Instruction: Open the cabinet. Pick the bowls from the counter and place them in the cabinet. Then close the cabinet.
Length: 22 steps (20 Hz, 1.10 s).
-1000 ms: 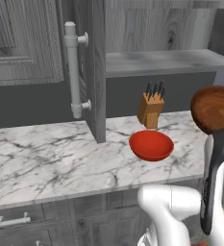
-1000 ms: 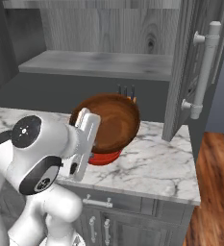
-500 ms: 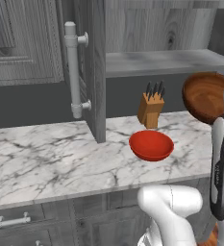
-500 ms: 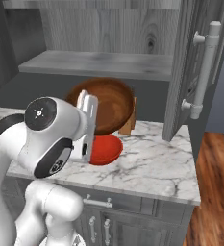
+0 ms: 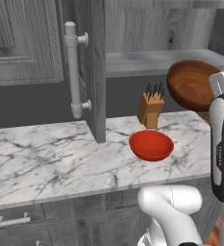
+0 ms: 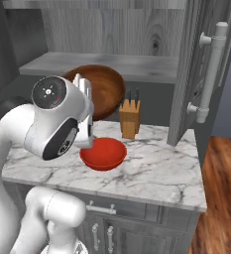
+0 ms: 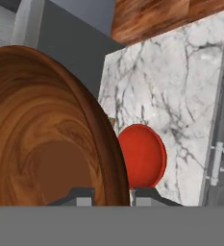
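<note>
The fingers pinch the rim of the brown bowl, tipped on its side just under the cabinet shelf. It could bump the shelf edge and slip out.

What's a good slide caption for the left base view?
Claw carries the round dark wooden bowl toward the open grey cabinet shelf; glossy red bowl waits on the marble counter.

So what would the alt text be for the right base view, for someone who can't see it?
A white robot arm holds a brown wooden bowl tilted in the air, just below the grey shelf of an open dark grey wall cabinet. Below it, a red bowl sits on the white marble counter near a tan knife block.
</note>
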{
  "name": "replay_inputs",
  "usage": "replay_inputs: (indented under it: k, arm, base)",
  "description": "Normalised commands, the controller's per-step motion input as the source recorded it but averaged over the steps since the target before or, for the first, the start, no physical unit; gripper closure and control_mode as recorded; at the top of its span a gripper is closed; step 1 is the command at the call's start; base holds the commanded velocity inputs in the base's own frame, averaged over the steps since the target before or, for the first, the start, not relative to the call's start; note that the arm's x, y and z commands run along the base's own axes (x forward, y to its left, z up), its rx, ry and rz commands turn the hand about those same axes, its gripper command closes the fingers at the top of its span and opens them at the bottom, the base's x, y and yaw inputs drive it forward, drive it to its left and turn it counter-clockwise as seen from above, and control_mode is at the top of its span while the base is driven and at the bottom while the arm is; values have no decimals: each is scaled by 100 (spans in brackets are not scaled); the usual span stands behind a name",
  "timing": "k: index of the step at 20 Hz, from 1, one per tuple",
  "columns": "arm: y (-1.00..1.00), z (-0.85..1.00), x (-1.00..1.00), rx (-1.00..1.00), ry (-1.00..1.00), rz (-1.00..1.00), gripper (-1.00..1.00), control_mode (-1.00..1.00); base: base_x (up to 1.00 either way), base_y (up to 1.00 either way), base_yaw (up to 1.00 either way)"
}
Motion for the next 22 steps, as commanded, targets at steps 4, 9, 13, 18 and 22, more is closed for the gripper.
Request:
replay_inputs:
  k: [4, 9, 13, 18, 22]
  arm:
    - [19, 24, 30, -1, -4, 35, 100, -100]
    - [23, 29, 37, -4, -10, 27, 100, -100]
    - [31, 16, 47, -2, -17, 21, 100, -100]
    - [35, 9, 55, 0, -17, 17, 100, -100]
    - [26, 14, 56, -2, -10, 10, 100, -100]
  base:
    - [0, 0, 0]
    - [0, 0, 0]
    - [0, 0, 0]
    - [0, 0, 0]
    - [0, 0, 0]
